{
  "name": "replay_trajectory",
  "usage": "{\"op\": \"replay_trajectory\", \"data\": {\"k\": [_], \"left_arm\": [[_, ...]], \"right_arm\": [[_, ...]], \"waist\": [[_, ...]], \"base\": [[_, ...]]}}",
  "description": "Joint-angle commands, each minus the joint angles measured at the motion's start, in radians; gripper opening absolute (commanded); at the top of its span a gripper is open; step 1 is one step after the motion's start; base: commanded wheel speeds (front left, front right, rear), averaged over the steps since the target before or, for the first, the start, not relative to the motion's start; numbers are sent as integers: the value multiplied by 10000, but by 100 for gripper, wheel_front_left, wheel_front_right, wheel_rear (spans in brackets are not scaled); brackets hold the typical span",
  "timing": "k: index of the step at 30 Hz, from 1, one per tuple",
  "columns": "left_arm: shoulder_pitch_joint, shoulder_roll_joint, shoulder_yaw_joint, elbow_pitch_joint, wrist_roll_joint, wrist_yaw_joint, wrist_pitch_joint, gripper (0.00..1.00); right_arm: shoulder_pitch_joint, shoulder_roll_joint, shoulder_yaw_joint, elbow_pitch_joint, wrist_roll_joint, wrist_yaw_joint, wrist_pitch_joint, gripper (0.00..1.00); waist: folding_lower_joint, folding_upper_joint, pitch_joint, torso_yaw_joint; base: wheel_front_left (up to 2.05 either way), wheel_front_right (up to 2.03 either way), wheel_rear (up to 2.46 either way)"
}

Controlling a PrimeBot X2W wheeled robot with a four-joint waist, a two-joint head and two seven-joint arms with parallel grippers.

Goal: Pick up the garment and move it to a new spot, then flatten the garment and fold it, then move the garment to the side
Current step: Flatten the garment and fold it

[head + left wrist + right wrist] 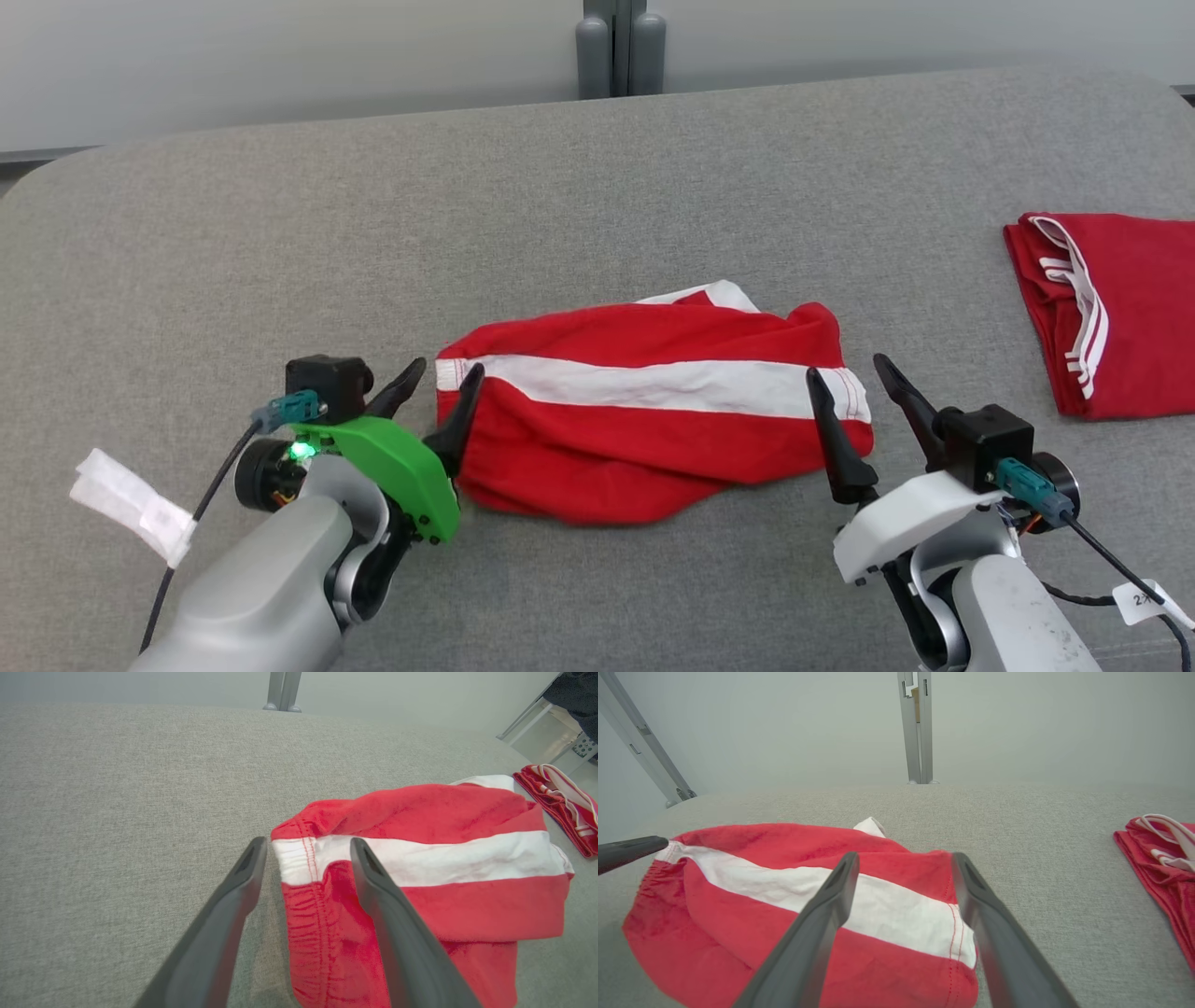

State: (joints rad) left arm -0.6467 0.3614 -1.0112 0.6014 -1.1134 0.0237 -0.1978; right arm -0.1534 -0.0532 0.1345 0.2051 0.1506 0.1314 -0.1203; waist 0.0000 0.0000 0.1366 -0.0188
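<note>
The garment (644, 411) is a pair of red shorts with a broad white stripe, lying folded over and rumpled in the middle of the grey cloth surface (560, 215). My left gripper (441, 378) stands open at its left end, one finger over the elastic waistband (303, 877) and the other over bare surface. My right gripper (854, 378) is open at the right end, its jaws astride the hemmed edge (962, 933). Neither gripper holds cloth. The same garment (784, 891) lies under both wrist cameras.
A second red garment (1111, 308) with white trim lies folded at the far right, also seen as a red folded garment (565, 802) in the left wrist view. A white paper tag (135, 504) hangs by my left arm's cable. Upright metal posts (621, 47) stand behind the surface.
</note>
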Motion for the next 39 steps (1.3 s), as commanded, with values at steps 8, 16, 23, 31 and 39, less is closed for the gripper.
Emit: {"op": "replay_trajectory", "data": {"k": [8, 16, 23, 31, 39], "left_arm": [[1282, 214, 1913, -835, 591, 64, -688, 100], [3810, -393, 5828, -2990, 3694, 181, -669, 100], [5247, -1204, 7829, -3701, 5533, -369, -671, 100], [6055, -1981, 8931, -3660, 6653, -1021, -672, 100], [6184, -2242, 9173, -3353, 7095, -1250, -672, 100]], "right_arm": [[378, -102, -392, -235, -73, -15, 118, 100], [718, -190, -785, -443, -45, -16, 223, 100], [946, -227, -1035, -546, -51, -16, 268, 100], [1121, -267, -1236, -473, -40, -16, 189, 100], [1265, -167, -1578, -520, -12, -16, 91, 100]], "waist": [[0, 0, -498, 110], [0, 0, -899, 329], [0, 0, -1278, 458], [0, 0, -1629, 513], [0, 0, -1875, 453]], "base": [[0, 0, 0], [0, 0, 0], [0, 0, 0], [0, 0, 0], [0, 0, 0]]}}
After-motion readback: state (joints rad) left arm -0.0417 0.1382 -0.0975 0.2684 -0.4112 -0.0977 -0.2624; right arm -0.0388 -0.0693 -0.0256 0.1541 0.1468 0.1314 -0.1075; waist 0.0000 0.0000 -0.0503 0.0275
